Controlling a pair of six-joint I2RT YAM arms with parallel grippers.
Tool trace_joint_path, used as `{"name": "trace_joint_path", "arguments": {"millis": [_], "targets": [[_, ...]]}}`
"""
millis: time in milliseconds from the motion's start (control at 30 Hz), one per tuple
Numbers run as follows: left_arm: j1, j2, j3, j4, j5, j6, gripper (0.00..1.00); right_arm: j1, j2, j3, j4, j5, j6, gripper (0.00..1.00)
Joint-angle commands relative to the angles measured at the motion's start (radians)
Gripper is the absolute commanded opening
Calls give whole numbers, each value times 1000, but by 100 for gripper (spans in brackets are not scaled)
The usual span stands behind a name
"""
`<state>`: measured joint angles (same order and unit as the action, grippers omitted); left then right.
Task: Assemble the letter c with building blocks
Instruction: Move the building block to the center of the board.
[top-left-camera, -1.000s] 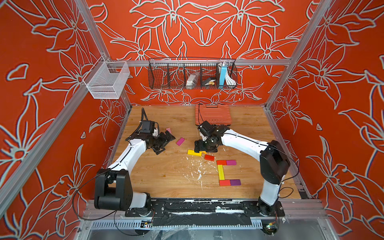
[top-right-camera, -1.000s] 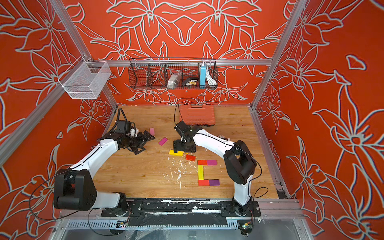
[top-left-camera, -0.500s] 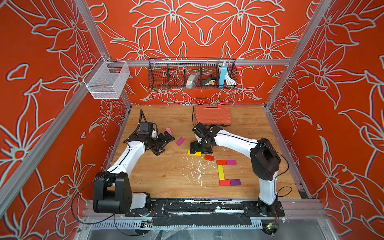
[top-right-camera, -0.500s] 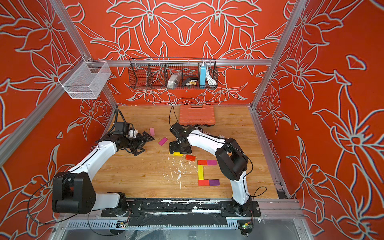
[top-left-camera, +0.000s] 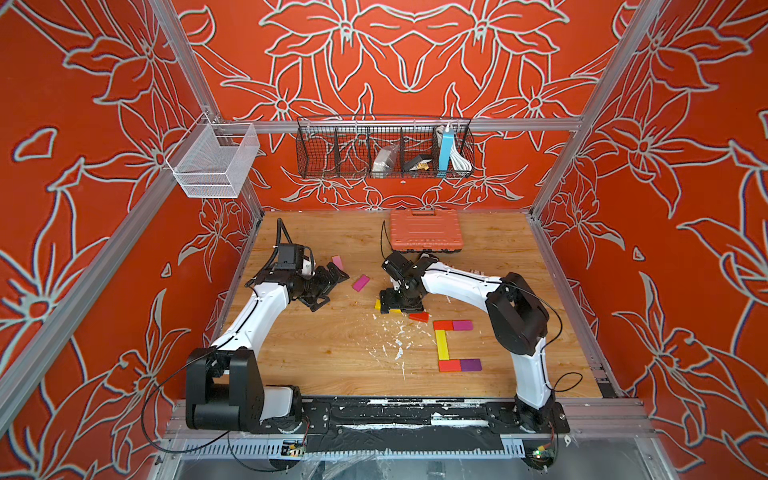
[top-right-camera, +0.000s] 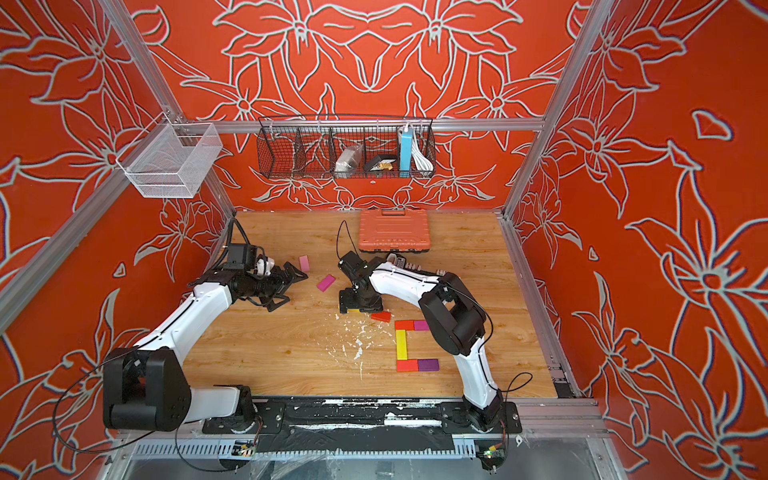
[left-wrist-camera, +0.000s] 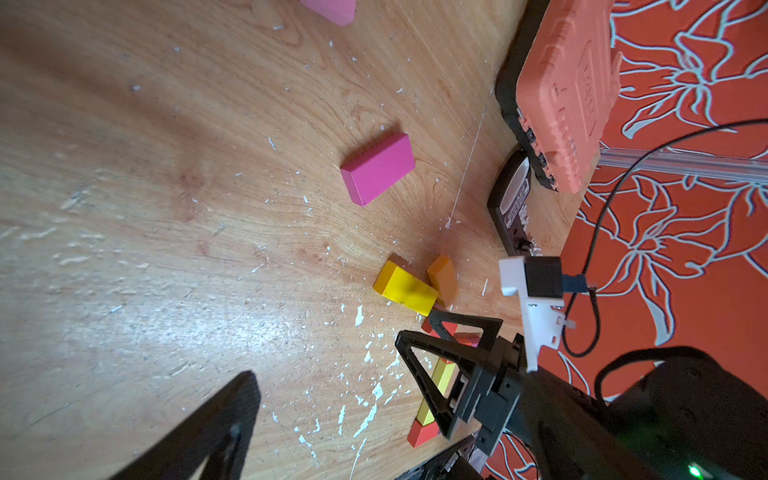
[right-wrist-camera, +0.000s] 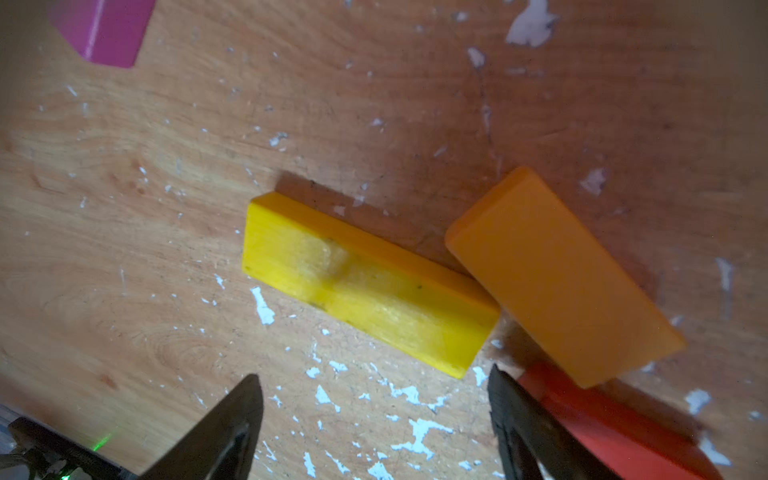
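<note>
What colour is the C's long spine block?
Spine block: yellow, clearest in a top view.

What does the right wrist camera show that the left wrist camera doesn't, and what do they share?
Only the right wrist: the pale worn patch on top of the yellow block, close up, with the right gripper jaws open just short of it.
Only the left wrist: the orange case, the black bar beside it, a pink block at the frame edge, and part of the C shape.
Both: the yellow block, the orange block against its end, and the magenta block.
</note>
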<state>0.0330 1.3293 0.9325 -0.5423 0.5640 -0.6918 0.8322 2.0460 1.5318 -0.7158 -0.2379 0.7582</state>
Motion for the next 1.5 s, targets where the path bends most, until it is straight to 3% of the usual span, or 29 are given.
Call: {"name": "trace_joint_path", "arguments": {"millis": [0, 300, 600, 1067, 1467], "targets": [[7, -21, -13, -7, 16, 7, 98, 7, 30, 58, -6, -8, 7, 87], [9, -41, -21, -19, 11, 3, 98, 45, 136, 223, -46, -32, -4, 87], [13, -91, -11, -62, -14, 2, 98, 111, 266, 500, -125, -80, -10, 87], [16, -134, -11, -81, -27, 7, 98, 25, -10, 110, -17, -11, -21, 89], [17, -133, -13, -79, -27, 6, 98, 9, 33, 90, 4, -23, -16, 90]]}}
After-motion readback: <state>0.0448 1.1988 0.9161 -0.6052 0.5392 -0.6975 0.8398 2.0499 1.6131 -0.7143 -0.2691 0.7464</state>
